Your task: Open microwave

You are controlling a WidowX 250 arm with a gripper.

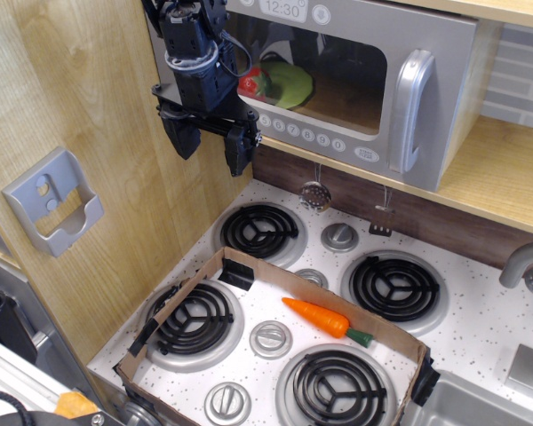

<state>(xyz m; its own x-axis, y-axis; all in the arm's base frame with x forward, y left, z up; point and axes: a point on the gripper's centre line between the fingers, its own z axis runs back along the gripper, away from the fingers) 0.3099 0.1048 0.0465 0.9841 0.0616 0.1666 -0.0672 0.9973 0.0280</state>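
The grey toy microwave (373, 80) sits on a wooden shelf at the top of the view, with its door shut. Its clear window (324, 75) shows a green and red toy inside. A chunky silver vertical handle (410, 111) stands at the door's right side. A row of round white buttons (306, 133) runs along the bottom, and the 12:30 display (282, 9) is at the top. My black gripper (210, 146) hangs open and empty in front of the microwave's lower left corner, far left of the handle.
A toy stove (338, 293) with four black coil burners lies below. A low cardboard frame (249, 275) surrounds the front burners and holds a toy carrot (324, 319). A wooden side panel (80, 133) with a grey holder (53, 204) stands at left. A faucet (529, 266) is at right.
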